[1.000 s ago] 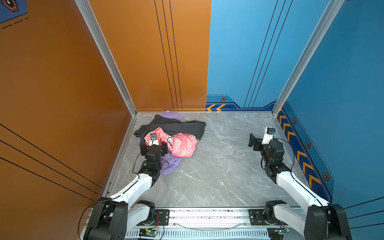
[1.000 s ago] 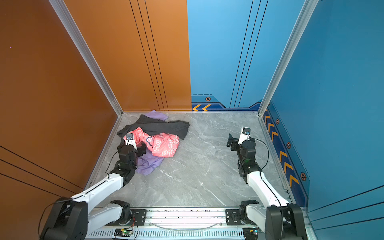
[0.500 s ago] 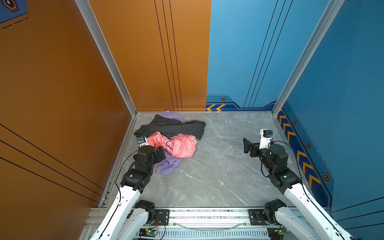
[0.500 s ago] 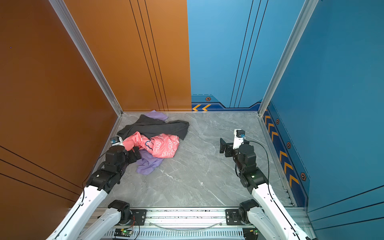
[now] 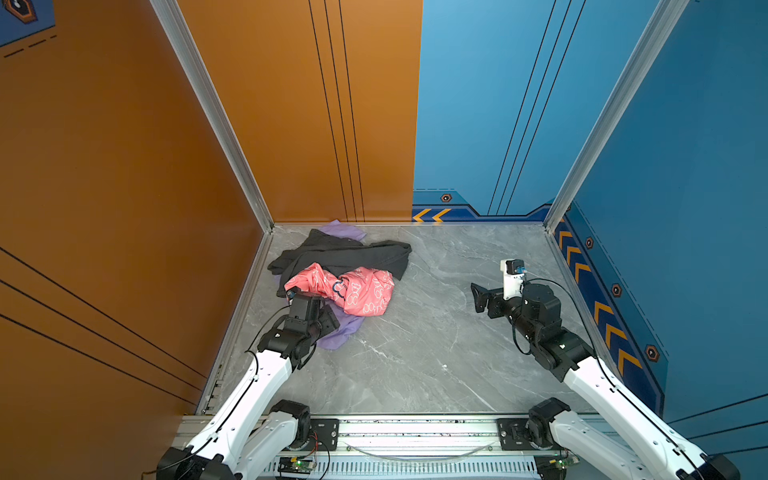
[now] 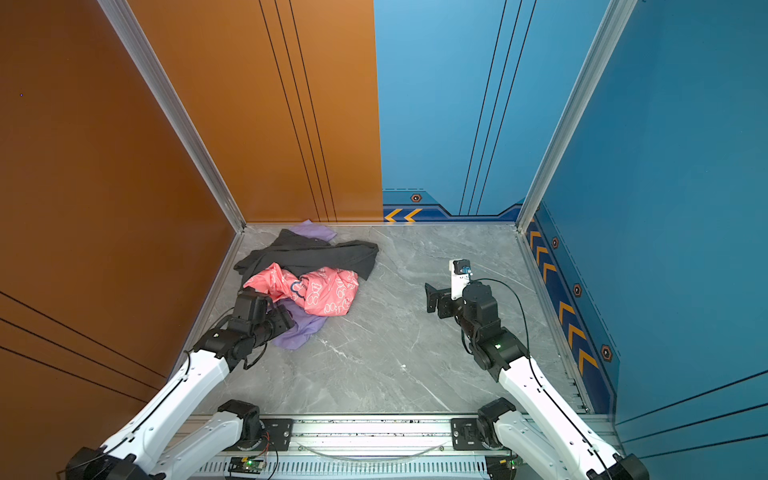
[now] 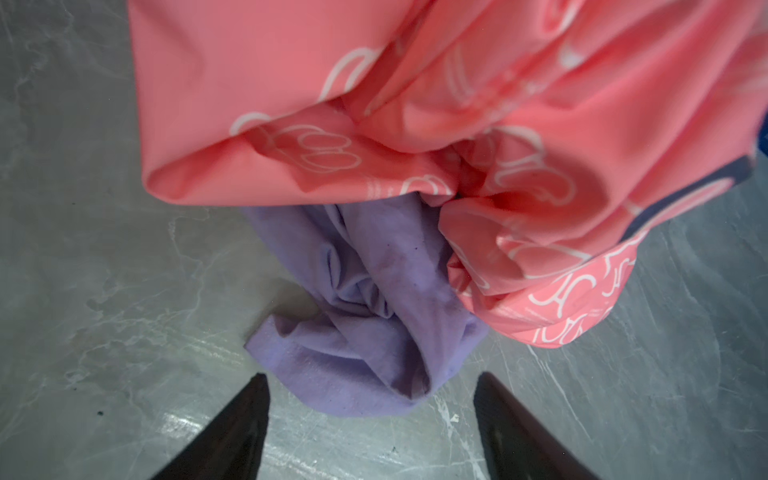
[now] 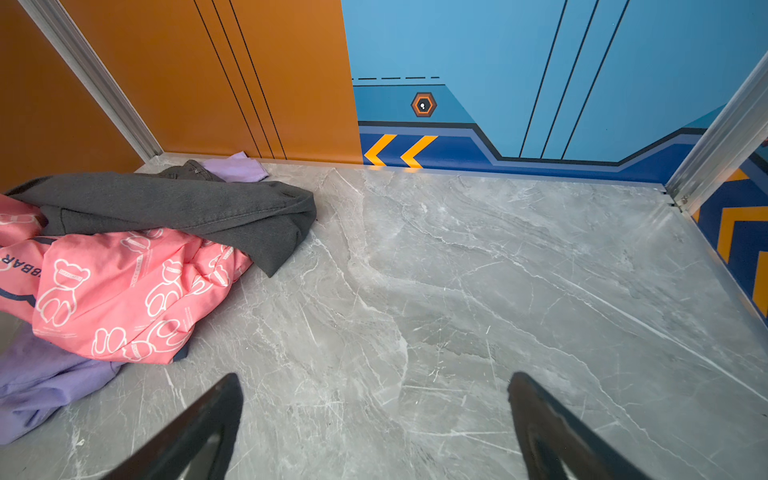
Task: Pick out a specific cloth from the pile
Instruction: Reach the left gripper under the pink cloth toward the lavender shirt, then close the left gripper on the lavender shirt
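The pile (image 5: 340, 274) lies at the table's far left: a dark grey garment (image 5: 353, 253) at the back and a coral-pink printed one (image 5: 357, 291) in front. The lilac cloth (image 5: 338, 332) (image 6: 299, 332) sticks out from under the pink garment's near edge. Another bit of lilac shows behind the grey (image 5: 343, 230). My left gripper (image 5: 330, 320) (image 7: 371, 376) sits low at that near lilac edge, jaws apart, with the cloth's hem (image 7: 365, 365) just past the fingertips and nothing gripped. My right gripper (image 5: 478, 297) (image 8: 376, 376) is open over bare marble at the right.
Orange wall panels (image 5: 124, 208) stand close behind and left of the pile. Blue panels (image 5: 685, 208) close off the back right and right side. The grey marble tabletop (image 5: 436, 353) spreads between the two arms. A metal rail (image 5: 415, 428) runs along the front edge.
My left gripper has come off the top of the pink garment, drawn back toward the front and dropped to the lilac edge. The right arm has moved its gripper a little leftward.
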